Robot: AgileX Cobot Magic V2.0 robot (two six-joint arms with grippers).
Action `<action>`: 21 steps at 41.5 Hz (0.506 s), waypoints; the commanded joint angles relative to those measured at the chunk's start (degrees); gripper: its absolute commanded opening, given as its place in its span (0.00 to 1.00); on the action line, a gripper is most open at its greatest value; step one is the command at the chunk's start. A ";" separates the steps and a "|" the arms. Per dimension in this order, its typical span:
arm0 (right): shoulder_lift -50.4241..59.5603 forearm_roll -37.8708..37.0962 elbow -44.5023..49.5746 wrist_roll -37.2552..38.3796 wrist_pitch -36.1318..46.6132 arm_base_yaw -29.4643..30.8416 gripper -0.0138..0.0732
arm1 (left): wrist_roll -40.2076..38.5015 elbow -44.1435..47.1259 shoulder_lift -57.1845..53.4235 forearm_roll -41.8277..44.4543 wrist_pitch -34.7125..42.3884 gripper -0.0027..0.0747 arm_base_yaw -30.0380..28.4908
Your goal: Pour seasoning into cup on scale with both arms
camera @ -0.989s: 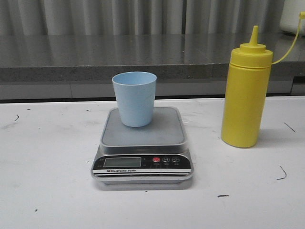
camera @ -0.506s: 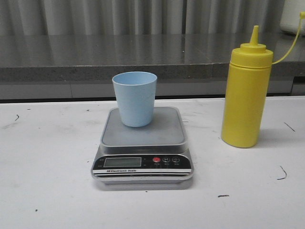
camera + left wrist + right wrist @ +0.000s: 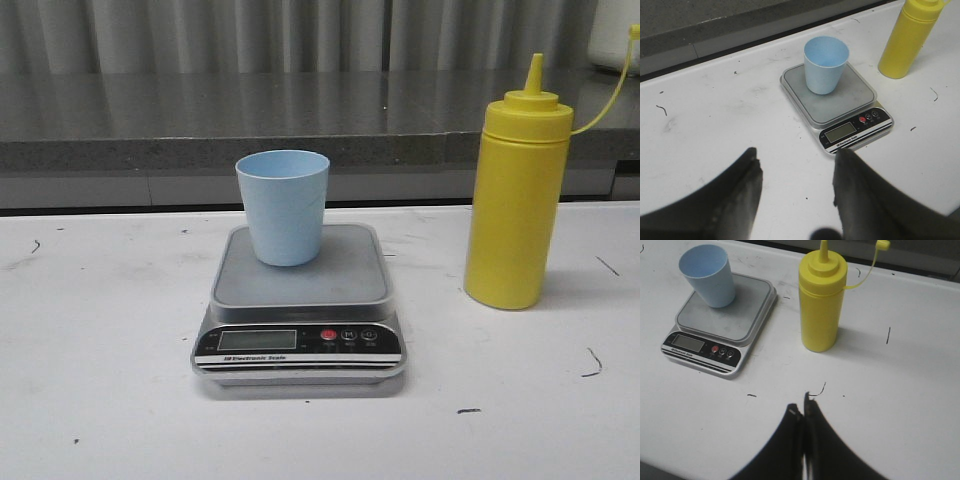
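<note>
1. Yellow squeeze bottle (image 3: 517,190) upright on table, right of scale (image 3: 299,310); blue cup (image 3: 283,206) on platform.
2. Left gripper (image 3: 795,175) spread, right gripper (image 3: 801,415) pressed together; both empty.
3. I'd open right wide, grasp bottle mid-body squarely.

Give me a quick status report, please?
Left claw open, right claw shut, both empty. Tall yellow plastic squeeze bottle upright, untouched. Pale blue plastic cup on silver scale.

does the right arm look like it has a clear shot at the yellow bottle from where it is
Probably yes. In the right wrist view the seasoning bottle stands upright on bare table ahead of the right gripper, with nothing between them and the scale off to one side. The fingers are shut, so they must open first.
</note>
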State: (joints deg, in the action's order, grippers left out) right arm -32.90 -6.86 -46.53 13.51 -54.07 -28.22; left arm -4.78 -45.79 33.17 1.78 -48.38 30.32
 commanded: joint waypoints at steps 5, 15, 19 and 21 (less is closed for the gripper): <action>-0.08 -0.71 -1.82 -0.59 3.22 0.02 0.08 | -0.66 -1.49 0.11 -0.20 4.79 0.01 0.30; -0.08 -0.71 -1.82 -0.59 3.29 0.02 0.08 | -0.66 -1.49 0.11 -0.20 4.79 0.01 0.30; -0.08 -0.71 -1.82 -0.59 3.29 0.02 0.08 | -0.66 -1.49 0.11 -0.20 4.79 0.01 0.30; -0.08 -0.71 -1.82 -0.59 3.29 0.02 0.08 | -0.66 -1.38 0.11 -0.20 5.11 0.01 0.30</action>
State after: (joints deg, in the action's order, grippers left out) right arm -32.90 -6.86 -46.53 13.51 -54.29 -28.22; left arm -4.78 -45.79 33.17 1.78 -48.38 30.32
